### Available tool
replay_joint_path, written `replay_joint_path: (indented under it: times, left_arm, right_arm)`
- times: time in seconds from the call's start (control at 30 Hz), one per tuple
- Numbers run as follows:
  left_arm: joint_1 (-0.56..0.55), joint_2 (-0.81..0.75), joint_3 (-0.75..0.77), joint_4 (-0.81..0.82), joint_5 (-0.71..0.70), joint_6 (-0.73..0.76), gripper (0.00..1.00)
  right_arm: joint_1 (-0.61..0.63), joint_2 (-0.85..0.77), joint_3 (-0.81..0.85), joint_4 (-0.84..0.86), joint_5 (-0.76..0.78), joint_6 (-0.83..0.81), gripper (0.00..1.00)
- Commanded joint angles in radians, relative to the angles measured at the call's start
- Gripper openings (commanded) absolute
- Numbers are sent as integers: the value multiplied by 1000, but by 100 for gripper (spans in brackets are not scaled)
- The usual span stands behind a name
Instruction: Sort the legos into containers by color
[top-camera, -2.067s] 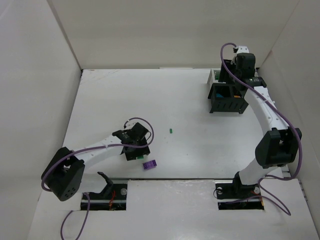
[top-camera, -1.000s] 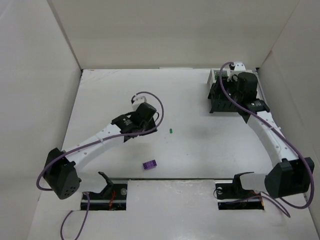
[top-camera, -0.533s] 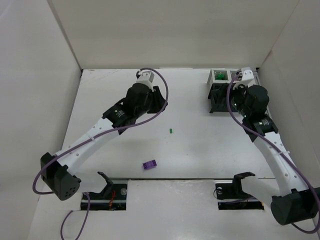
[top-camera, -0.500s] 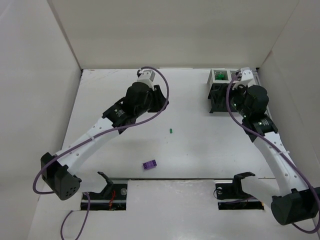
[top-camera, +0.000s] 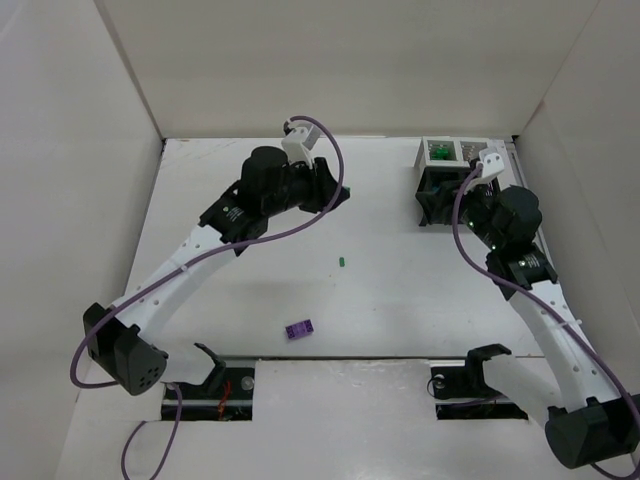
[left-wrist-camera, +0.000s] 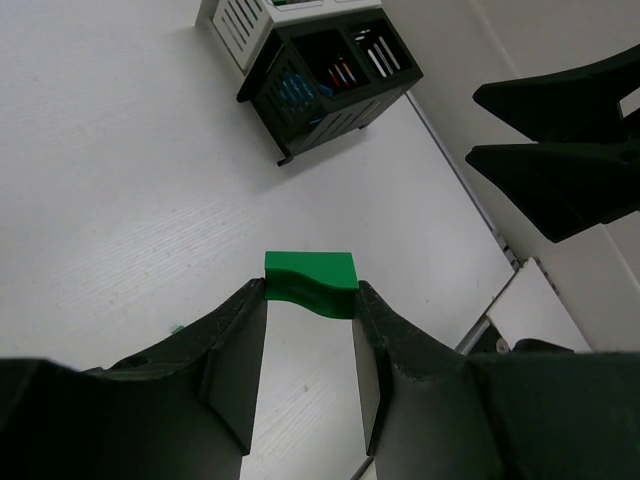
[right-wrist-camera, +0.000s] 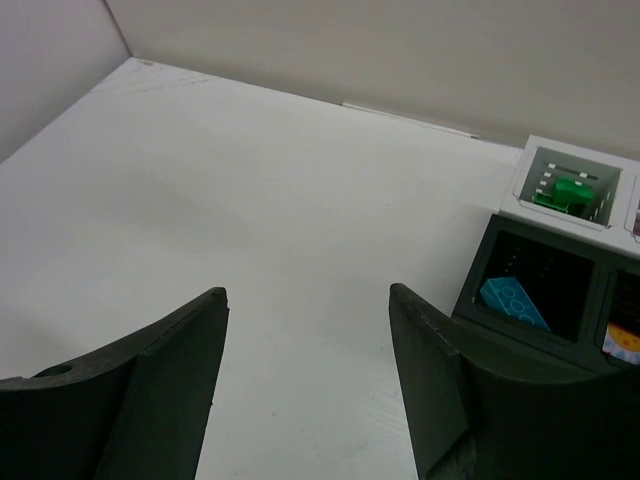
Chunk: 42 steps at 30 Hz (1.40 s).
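Left jaws: we swung them toward the bins (left-wrist-camera: 325, 110), pinching a green brick (left-wrist-camera: 310, 283).
Right jaws: wide, near the bins.
Worktop (top-camera: 400, 300): loose purple brick (top-camera: 298, 329).

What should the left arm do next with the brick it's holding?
Probably bring the brick to the right gripper and hand it over. The gripper is shut on a green brick, and the right one is open, near the bins.
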Motion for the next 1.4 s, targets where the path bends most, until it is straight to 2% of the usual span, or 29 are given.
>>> replay_joint_path:
  times: [0.0,0.13,0.3,0.53,0.6,0.7,1.03,1.17,1.37]
  left_arm:
    - [1,-1,52,49,70,33,26]
    - [10,10,61,69,115,42,26]
    - [21,22,70,130,259,33,25]
    - [30,22,70,241,423,-16,25]
    - [30,22,58,284,504,-53,25]
    - [40,22,35,368,608,-105,25]
    - [40,22,35,367,621,-180,25]
    - [40,13,16,396,621,-202,25]
    - [40,13,16,405,621,-223,25]
  right_arm:
    - [10,-28,-7,87,-41,-25,71]
    - [19,-19,-7,105,-70,-25,72]
    - [42,-21,-28,165,-150,-38,72]
    - [73,-10,-80,356,-299,-80,73]
    - [96,-1,-89,428,-400,-92,75]
    - [131,-1,-90,464,-438,-152,75]
    - [231,-10,-27,464,-442,-281,76]
    - [281,-36,-27,485,-330,-309,76]
    - [327,-45,-5,485,-296,-339,71]
